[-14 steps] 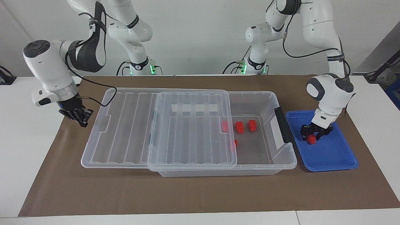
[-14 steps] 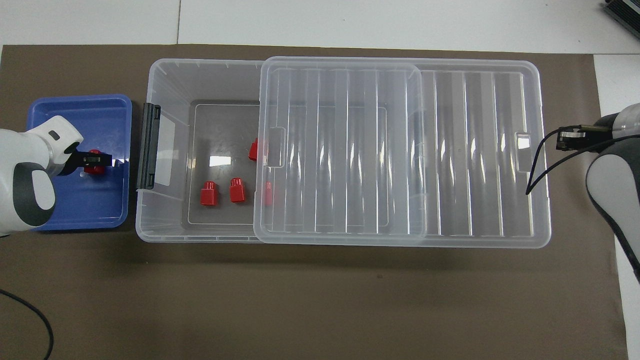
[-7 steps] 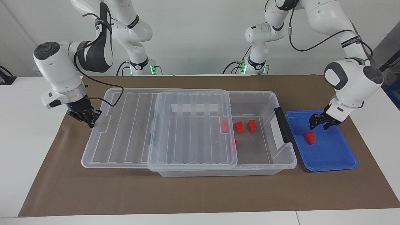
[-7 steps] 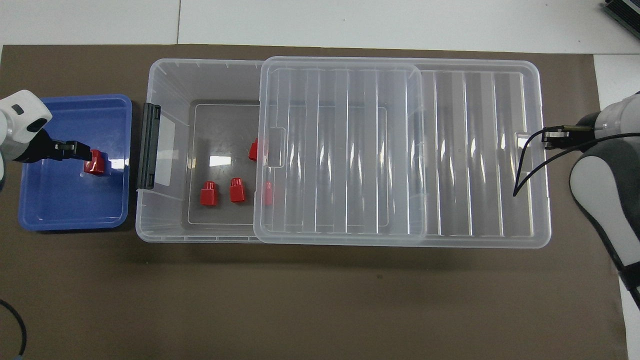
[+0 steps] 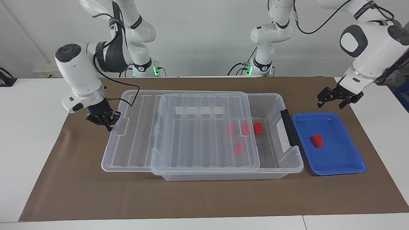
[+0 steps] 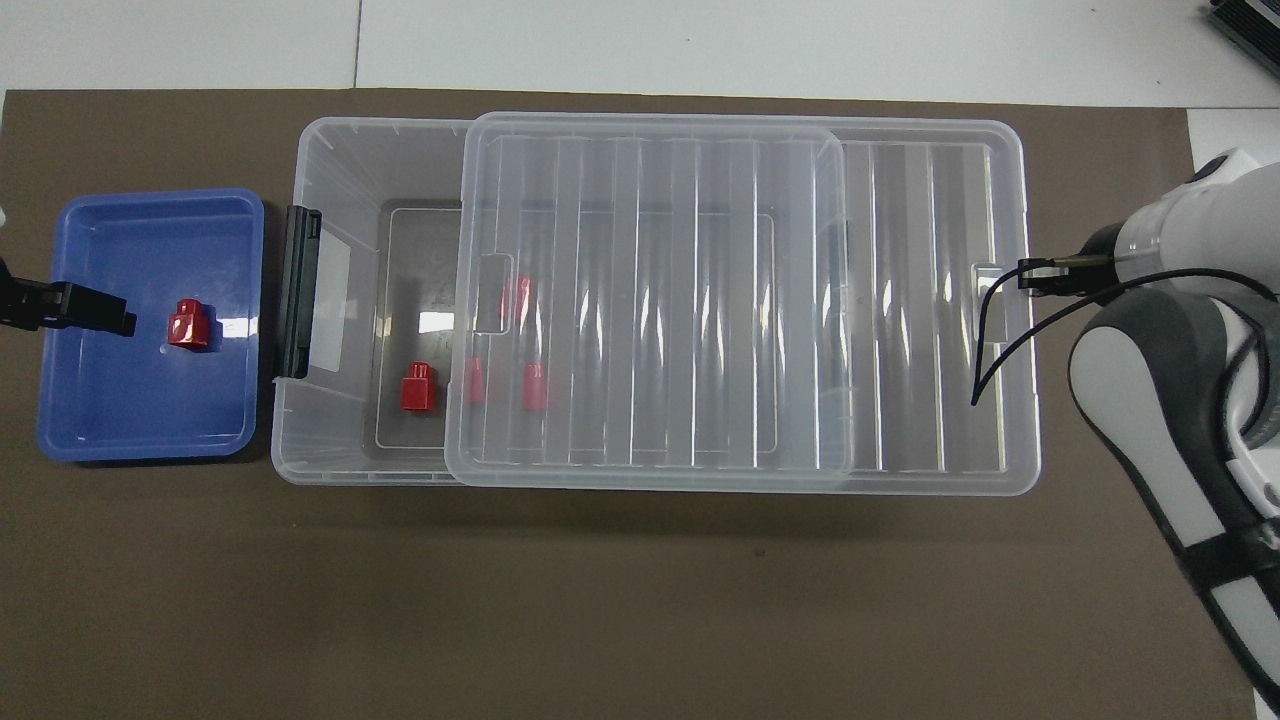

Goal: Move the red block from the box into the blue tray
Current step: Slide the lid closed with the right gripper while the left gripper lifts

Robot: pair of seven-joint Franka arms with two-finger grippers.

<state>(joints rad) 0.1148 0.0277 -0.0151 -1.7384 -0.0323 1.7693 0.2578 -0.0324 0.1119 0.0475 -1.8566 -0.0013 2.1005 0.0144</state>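
Observation:
One red block (image 5: pixel 317 141) lies alone in the blue tray (image 5: pixel 338 163), also seen from overhead as block (image 6: pixel 188 323) and tray (image 6: pixel 130 420). My left gripper (image 5: pixel 332 101) is open and empty, raised well above the tray; its tips show in the overhead view (image 6: pixel 100 308). The clear box (image 5: pixel 278 105) holds one uncovered red block (image 5: pixel 258 127) and three more under the clear lid (image 5: pixel 191 134). My right gripper (image 5: pixel 103 120) is shut and touches the lid's end toward the right arm's end of the table, as the overhead view (image 6: pixel 1040 273) also shows.
The box's black handle (image 5: pixel 289 131) faces the tray. The lid overhangs the box toward the right arm's end. Brown paper (image 5: pixel 204 198) covers the table under everything.
My left gripper let go of the red block in the tray and rose away. My right gripper pushed the lid toward the left arm's end, covering two more blocks.

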